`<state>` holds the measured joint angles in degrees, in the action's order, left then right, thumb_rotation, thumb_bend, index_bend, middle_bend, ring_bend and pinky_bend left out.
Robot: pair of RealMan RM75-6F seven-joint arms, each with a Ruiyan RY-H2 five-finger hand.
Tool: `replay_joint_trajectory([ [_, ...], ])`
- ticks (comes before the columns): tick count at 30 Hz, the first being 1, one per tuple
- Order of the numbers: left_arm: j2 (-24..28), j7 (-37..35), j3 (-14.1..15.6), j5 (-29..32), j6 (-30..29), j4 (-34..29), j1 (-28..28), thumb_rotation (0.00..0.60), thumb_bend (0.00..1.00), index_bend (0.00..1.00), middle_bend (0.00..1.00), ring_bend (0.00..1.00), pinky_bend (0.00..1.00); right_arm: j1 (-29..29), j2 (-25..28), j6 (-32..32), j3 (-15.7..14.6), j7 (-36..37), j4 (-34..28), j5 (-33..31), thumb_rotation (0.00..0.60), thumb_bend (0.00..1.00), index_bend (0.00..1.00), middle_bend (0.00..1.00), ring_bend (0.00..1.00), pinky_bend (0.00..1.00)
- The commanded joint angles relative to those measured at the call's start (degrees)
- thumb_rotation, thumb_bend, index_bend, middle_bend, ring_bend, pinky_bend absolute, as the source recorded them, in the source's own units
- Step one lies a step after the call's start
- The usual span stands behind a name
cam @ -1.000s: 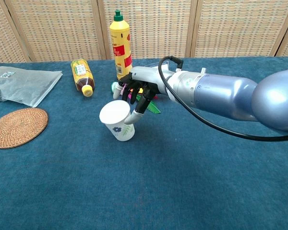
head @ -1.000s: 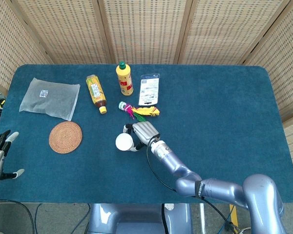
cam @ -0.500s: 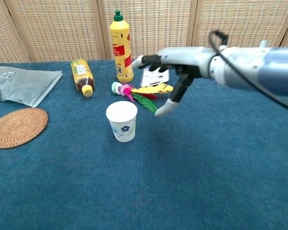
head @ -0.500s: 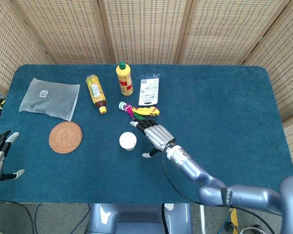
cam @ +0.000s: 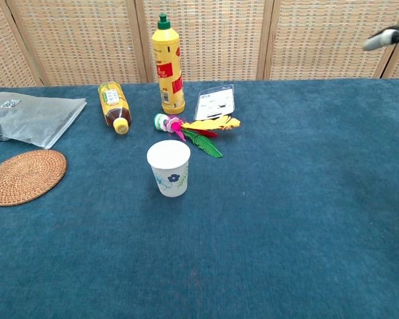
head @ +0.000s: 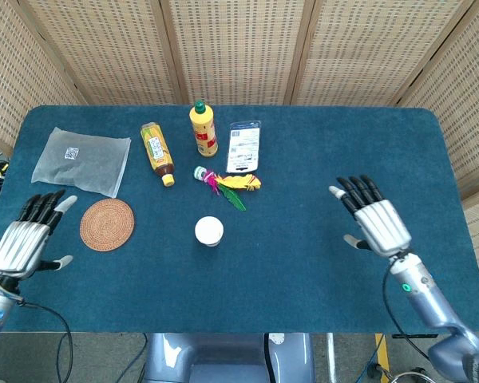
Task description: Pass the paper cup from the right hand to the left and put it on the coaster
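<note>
The white paper cup (head: 209, 231) (cam: 169, 167) with a small blue flower stands upright on the blue cloth, mid-table, with no hand touching it. The round woven coaster (head: 107, 224) (cam: 23, 175) lies flat to its left and holds nothing. My right hand (head: 374, 220) hovers far to the right of the cup, fingers spread and empty; in the chest view only a fingertip (cam: 380, 40) shows at the top right corner. My left hand (head: 28, 238) is at the table's left front edge, left of the coaster, fingers apart and empty.
Behind the cup lie a colourful feather toy (head: 227, 182), a flat packet (head: 243, 147), an upright yellow bottle (head: 203, 128) and a tea bottle on its side (head: 157, 152). A clear plastic bag (head: 81, 160) lies at the back left. Wicker screens stand behind the table.
My right hand let go of the cup, which settled upright, and drew far back to the right. My left hand has come up and in toward the coaster.
</note>
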<state>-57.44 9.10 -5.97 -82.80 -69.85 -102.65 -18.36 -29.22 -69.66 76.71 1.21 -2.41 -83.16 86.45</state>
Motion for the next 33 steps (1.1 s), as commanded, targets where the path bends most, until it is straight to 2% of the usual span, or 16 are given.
replay_joint_trajectory([
  [1,-1.48,0.86,-1.17,-2.20,4.62,0.99,-4.37,0.600,0.00,0.00,0.00,0.00,0.00,3.82,0.56,1.83,-1.18,-1.86,-0.68,-3.02,0.600,0.00,0.06,0.00,0.00,0.00],
  [2,-1.70,1.68,-1.28,-2.49,6.58,0.88,-5.83,0.600,0.00,0.00,0.00,0.00,0.00,4.44,0.49,2.20,-1.10,-2.45,-1.27,-3.62,0.600,0.00,0.06,0.00,0.00,0.00],
  [4,-3.99,5.52,-2.72,-2.87,14.85,0.85,-12.71,0.600,0.00,0.00,0.00,0.00,0.00,7.48,-0.29,5.04,-0.96,-4.89,-2.95,-5.71,0.600,0.00,0.06,0.00,0.00,0.00],
  [5,-5.76,7.57,-3.58,-3.11,17.18,1.93,-15.39,0.600,0.00,0.00,0.00,0.00,0.00,8.26,-0.57,5.87,-0.84,-5.94,-3.37,-6.10,0.600,0.00,0.06,0.00,0.00,0.00],
  [10,-12.94,12.93,-5.15,-0.95,24.27,6.47,-22.94,0.600,0.00,0.00,0.00,0.00,0.01,9.50,-0.20,6.22,0.19,-6.97,-3.75,-6.89,0.600,0.00,0.06,0.00,0.00,0.00],
  [17,-22.01,16.88,-6.10,5.61,30.34,12.70,-30.23,0.600,0.00,0.00,0.00,0.00,0.03,10.73,0.87,6.80,1.71,-6.38,-4.59,-6.53,0.600,0.00,0.06,0.00,0.00,0.00],
  [23,-25.45,20.01,-5.51,9.30,31.82,16.02,-33.47,0.600,0.00,0.00,0.00,0.00,0.05,11.59,1.25,6.84,2.91,-5.73,-4.74,-6.92,0.600,0.00,0.06,0.00,0.00,0.00],
  [27,-27.85,21.18,-5.07,12.24,32.44,18.50,-35.30,0.600,0.00,0.00,0.00,0.03,0.10,12.00,1.23,6.57,3.61,-5.24,-4.36,-7.08,0.600,0.00,0.07,0.00,0.00,0.00],
  [29,-29.34,20.68,-4.99,13.18,32.41,19.94,-35.87,0.600,0.00,0.01,0.05,0.09,0.15,12.08,1.12,6.24,3.85,-4.95,-4.09,-7.19,0.600,0.00,0.07,0.00,0.00,0.00],
  [30,-29.92,20.21,-4.98,13.54,32.37,20.46,-36.06,0.600,0.00,0.04,0.11,0.14,0.18,12.13,1.09,6.07,3.96,-4.82,-4.00,-7.26,0.600,0.00,0.07,0.00,0.00,0.00],
  [33,-31.25,19.45,-4.78,13.50,31.75,21.81,-36.45,0.600,0.00,0.20,0.29,0.30,0.30,12.23,1.01,5.92,4.23,-4.61,-3.78,-7.17,0.600,0.00,0.07,0.00,0.00,0.00],
])
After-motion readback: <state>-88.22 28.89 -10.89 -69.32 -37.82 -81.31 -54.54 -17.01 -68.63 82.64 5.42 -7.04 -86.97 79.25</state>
